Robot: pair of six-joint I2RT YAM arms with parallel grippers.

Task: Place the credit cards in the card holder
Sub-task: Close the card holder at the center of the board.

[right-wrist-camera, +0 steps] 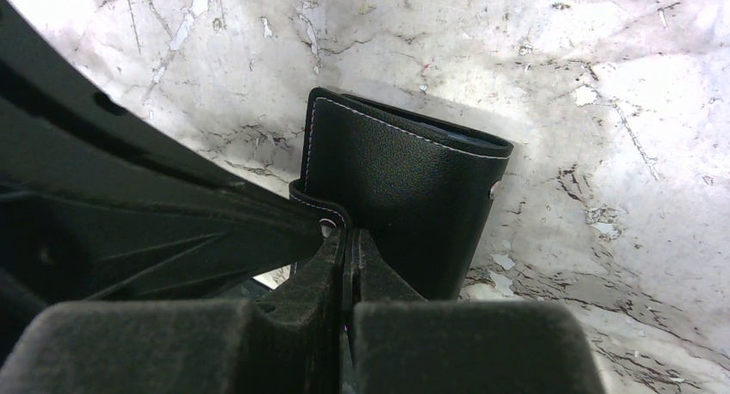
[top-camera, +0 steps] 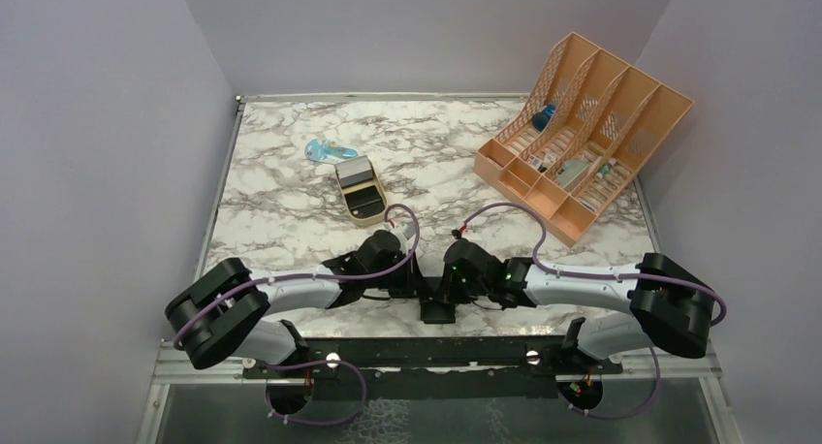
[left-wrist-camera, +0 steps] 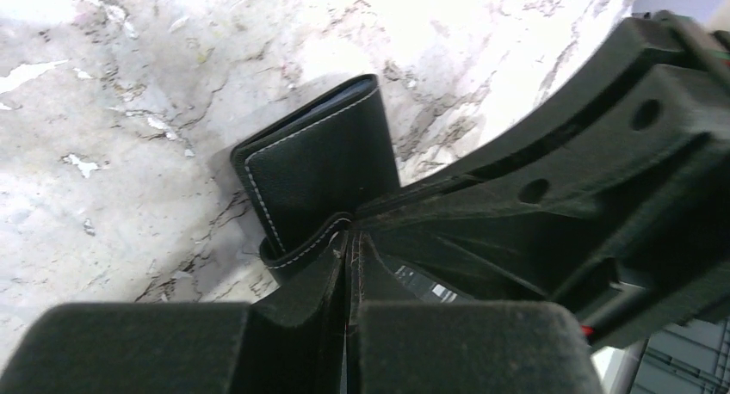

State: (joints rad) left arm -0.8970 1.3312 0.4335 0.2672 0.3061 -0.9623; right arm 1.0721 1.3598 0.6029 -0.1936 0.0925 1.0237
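The small black stitched card holder (left-wrist-camera: 323, 166) sits on the marble surface (top-camera: 281, 202), nearer the arms than the gold metal tin (top-camera: 361, 190). The right gripper (right-wrist-camera: 349, 235) is closed tight on a flap edge; the left gripper is shut on nothing. The step is probably opening it, so next the flaps must be pulled apart gently.

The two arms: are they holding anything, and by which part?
Only the right holds the black wallet: the right fingers pinch its stitched edge, shut tight; the left fingers are shut empty.

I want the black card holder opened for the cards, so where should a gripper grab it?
Probably the thin stitched lip of the card holder, approached from the side. That lip curls away from the folded body, giving something to pinch; only the right gripper is shut on it.
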